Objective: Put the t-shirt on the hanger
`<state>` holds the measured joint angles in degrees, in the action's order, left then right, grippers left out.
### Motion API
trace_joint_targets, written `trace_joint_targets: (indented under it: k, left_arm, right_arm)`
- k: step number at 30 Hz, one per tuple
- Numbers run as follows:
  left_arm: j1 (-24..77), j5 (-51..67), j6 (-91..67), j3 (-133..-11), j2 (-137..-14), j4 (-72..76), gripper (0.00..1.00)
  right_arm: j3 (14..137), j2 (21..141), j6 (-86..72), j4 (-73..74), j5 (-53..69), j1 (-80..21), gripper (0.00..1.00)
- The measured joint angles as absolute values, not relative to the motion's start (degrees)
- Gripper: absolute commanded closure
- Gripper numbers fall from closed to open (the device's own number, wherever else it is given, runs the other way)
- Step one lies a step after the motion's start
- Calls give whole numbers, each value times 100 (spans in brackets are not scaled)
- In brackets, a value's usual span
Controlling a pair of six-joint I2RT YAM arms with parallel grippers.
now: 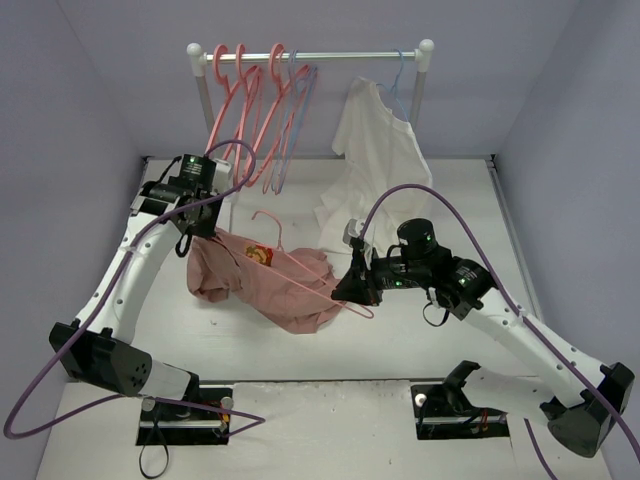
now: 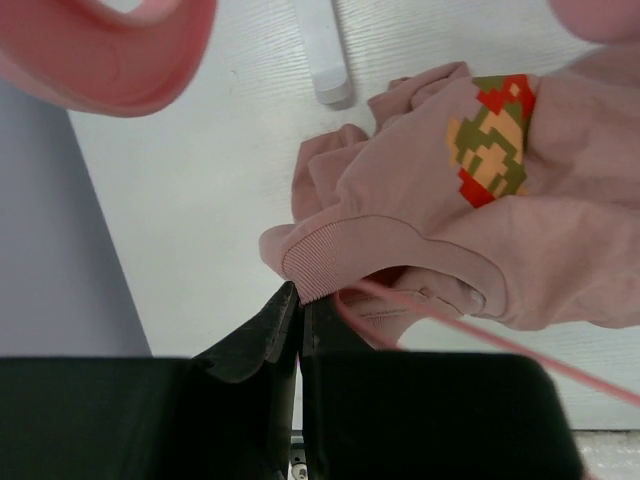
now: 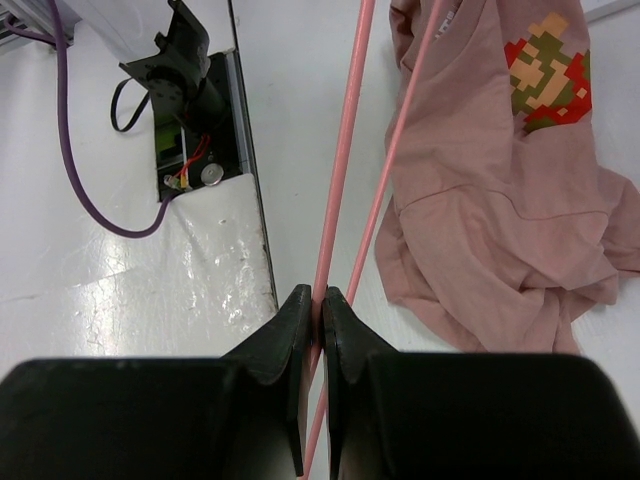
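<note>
The salmon-pink t-shirt [image 1: 262,283] lies bunched on the table, its yellow-and-red print [image 1: 258,255] facing up. A thin coral-pink hanger [image 1: 318,282] runs over it, its hook [image 1: 272,226] sticking out at the far side. My left gripper [image 1: 190,240] is shut on the ribbed collar [image 2: 330,262] of the t-shirt [image 2: 520,230] at its left end. My right gripper [image 1: 347,292] is shut on the hanger's bar [image 3: 340,190] at its right corner, beside the t-shirt [image 3: 490,220]. The hanger wire [image 2: 470,328] shows inside the collar opening.
A rail [image 1: 310,57] at the back holds several coral-pink hangers [image 1: 240,110], a lavender one [image 1: 296,115] and a white shirt [image 1: 375,150] on a pale blue hanger [image 1: 397,75]. Purple cables [image 1: 420,190] arc over both arms. The arm bases [image 1: 462,405] stand at the near edge.
</note>
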<state>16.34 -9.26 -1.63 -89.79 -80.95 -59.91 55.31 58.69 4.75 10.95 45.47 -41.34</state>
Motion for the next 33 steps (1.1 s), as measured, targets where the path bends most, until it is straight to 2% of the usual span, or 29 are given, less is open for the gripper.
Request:
trace_joint_targets:
  k: [9, 18, 22, 29, 33]
  left_arm:
    - [1683, 62, 213, -8913, -7807, -6016, 100]
    - [1687, 123, 757, -9683, -7627, -6149, 100]
    - [1773, 447, 903, -10368, -7749, -6500, 100]
    - [2442, 616, 1241, -12457, -8205, -6938, 100]
    - [2573, 810, 1278, -13137, -8178, -6935, 100]
  right_arm:
    - [5641, 6371, 730, 1105, 4688, -4173, 100]
    - [6097, 6528, 915, 1096, 5168, -4185, 100]
    - [6379, 6545, 957, 1184, 5290, -4185, 100]
    - [7783, 6750, 1015, 1387, 5808, -4182, 100]
    - [8274, 6869, 1040, 1426, 6127, -4182, 100]
